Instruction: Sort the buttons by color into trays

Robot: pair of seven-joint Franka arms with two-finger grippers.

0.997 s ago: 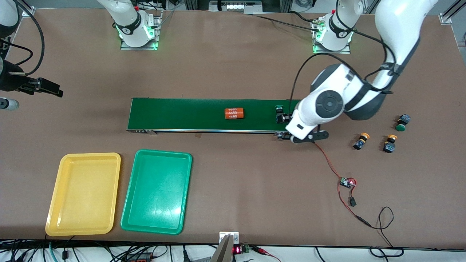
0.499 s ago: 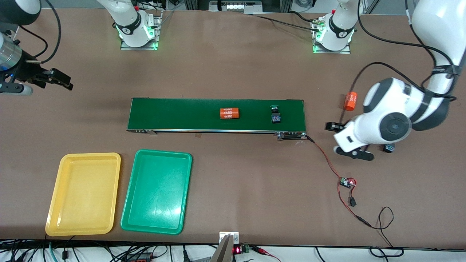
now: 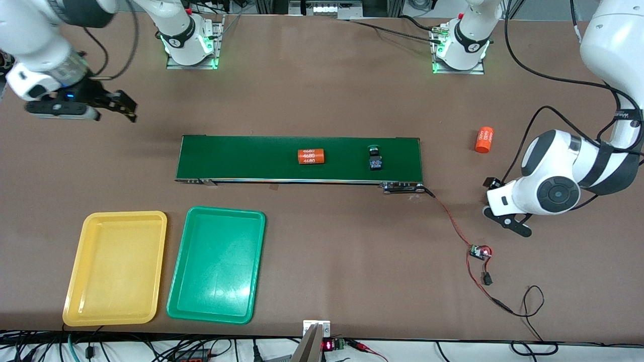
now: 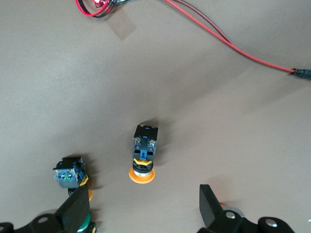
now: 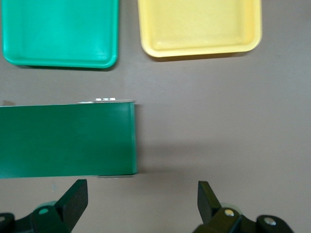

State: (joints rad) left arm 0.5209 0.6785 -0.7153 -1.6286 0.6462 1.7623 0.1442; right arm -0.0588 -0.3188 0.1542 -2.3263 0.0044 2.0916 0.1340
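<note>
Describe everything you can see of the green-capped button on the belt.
The green-capped button is a small push-button switch with a black-and-blue body and a round green mushroom cap. It lies on its side on the dark green belt, toward the left arm's end, its cap pointing away from the front camera. It lies apart from the orange cylinder, and only the belt touches it.
</note>
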